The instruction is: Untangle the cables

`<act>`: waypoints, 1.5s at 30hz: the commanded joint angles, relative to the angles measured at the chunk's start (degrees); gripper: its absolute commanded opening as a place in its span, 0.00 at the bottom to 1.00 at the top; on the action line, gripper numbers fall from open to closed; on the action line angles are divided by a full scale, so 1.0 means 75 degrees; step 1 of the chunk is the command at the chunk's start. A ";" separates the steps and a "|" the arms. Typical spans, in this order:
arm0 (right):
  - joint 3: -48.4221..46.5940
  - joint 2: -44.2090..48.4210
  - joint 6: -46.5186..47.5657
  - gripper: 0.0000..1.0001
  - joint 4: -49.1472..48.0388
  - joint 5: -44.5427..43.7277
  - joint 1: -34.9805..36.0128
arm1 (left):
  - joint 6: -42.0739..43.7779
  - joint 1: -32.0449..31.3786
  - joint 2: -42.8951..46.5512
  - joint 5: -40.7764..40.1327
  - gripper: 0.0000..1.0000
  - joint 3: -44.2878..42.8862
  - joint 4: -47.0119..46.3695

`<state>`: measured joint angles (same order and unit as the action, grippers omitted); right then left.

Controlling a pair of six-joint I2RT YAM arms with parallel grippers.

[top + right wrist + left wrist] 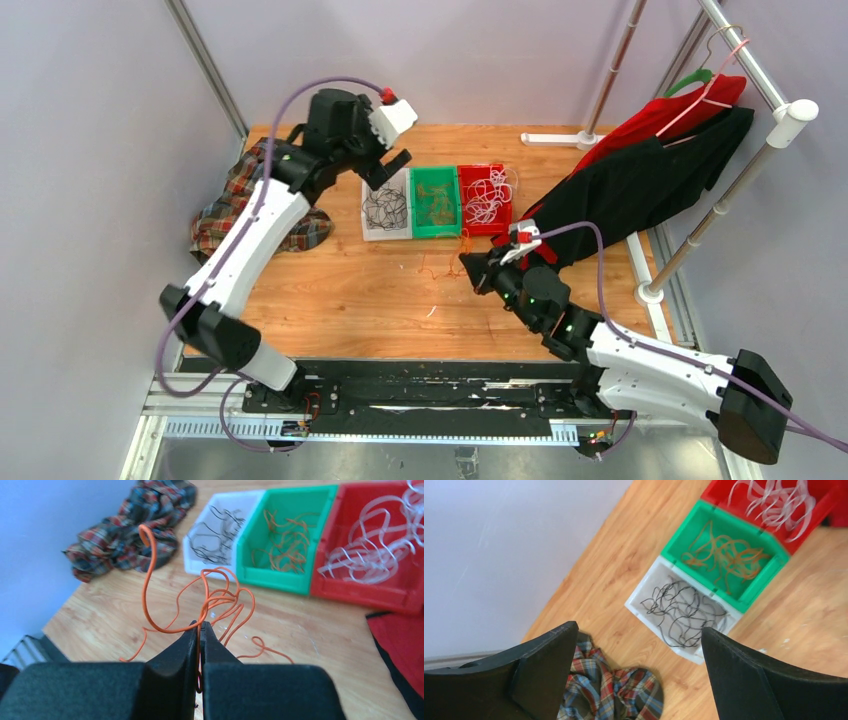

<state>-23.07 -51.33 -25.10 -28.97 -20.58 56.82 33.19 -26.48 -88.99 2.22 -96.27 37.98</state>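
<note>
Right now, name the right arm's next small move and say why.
Probably carry the orange cable over to the green bin: the right gripper is shut on it, and that bin already holds orange strands.

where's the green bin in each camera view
top external: green bin sits at upper middle, between a white bin and a red bin.
left wrist: upper right, middle of the same row.
right wrist: top centre.
shared landmark: the plaid cloth, lying past the white bin's end of the row in all three.
</note>
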 commanded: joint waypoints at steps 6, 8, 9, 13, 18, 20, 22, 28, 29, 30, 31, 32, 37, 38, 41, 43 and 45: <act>-0.2304 -0.0350 0.0865 0.01 0.0689 0.2630 -0.0582 | -0.2134 0.0003 0.2140 0.2281 0.98 0.0617 0.1136; -0.2687 -0.0498 0.0883 0.01 0.0632 0.3365 -0.0828 | -0.2426 0.0000 0.2497 0.2542 0.98 0.0765 0.1245; -0.2826 -0.0559 0.0900 0.01 0.0559 0.3728 -0.0925 | -0.2574 0.0003 0.2645 0.2646 0.98 0.0820 0.1284; -0.3092 -0.0732 0.0983 0.01 0.0051 0.4757 -0.1087 | -0.3255 0.0003 0.2951 0.3798 0.98 0.1015 0.1390; -0.3208 -0.0924 0.0879 0.01 -0.0308 0.5383 -0.1126 | -0.3579 -0.0001 0.3052 0.4786 0.90 0.1948 0.1197; -0.3171 -0.0920 0.0751 0.01 -0.0501 0.5509 -0.1150 | -0.3522 0.0003 0.3006 0.4746 0.76 0.2215 0.1102; -0.3157 -0.0941 0.0581 0.01 -0.0689 0.5646 -0.1181 | -0.3442 0.0002 0.2959 0.4691 0.60 0.2388 0.1057; -0.3044 -0.0861 0.0638 0.04 -0.0427 0.5079 -0.1193 | -0.3007 -0.0003 0.3060 0.4441 0.01 0.1938 0.1207; -0.2961 -0.0835 0.0710 0.08 -0.0333 0.4925 -0.1197 | -0.2856 0.0003 0.3136 0.4275 0.01 0.1794 0.1221; -0.2861 -0.0793 0.0781 0.11 -0.0312 0.4779 -0.1203 | -0.2707 0.0000 0.3232 0.4046 0.01 0.1635 0.1244; -0.2736 -0.0680 0.0817 0.13 -0.0328 0.4645 -0.1249 | -0.2530 0.0003 0.3283 0.3865 0.01 0.1472 0.1302; -0.2590 -0.0553 0.0772 0.15 -0.0376 0.4521 -0.1349 | -0.2312 0.0003 0.3313 0.3702 0.01 0.1334 0.1391; -0.2293 -0.0013 0.0529 0.17 -0.0075 0.4187 -0.1815 | -0.1240 0.0003 0.3413 0.2995 0.00 0.0863 0.1944; -0.2312 0.0040 0.0550 0.16 0.0066 0.4086 -0.1831 | -0.1089 0.0003 0.3432 0.2887 0.01 0.0832 0.2010; -0.2362 0.0063 0.0602 0.18 0.0153 0.4033 -0.1851 | -0.0860 0.0003 0.3490 0.2874 0.00 0.0774 0.2079; -0.2488 -0.0075 0.0685 0.32 0.0140 0.4312 -0.1849 | -0.0794 0.0000 0.3506 0.3079 0.00 0.0716 0.2124; -0.2696 -0.0284 0.0704 0.51 0.0142 0.4707 -0.1846 | -0.0697 0.0003 0.3505 0.3216 0.00 0.0637 0.2207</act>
<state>-40.66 -51.68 -20.40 -28.42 11.53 43.59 24.45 -26.44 -62.67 25.65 -89.69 52.51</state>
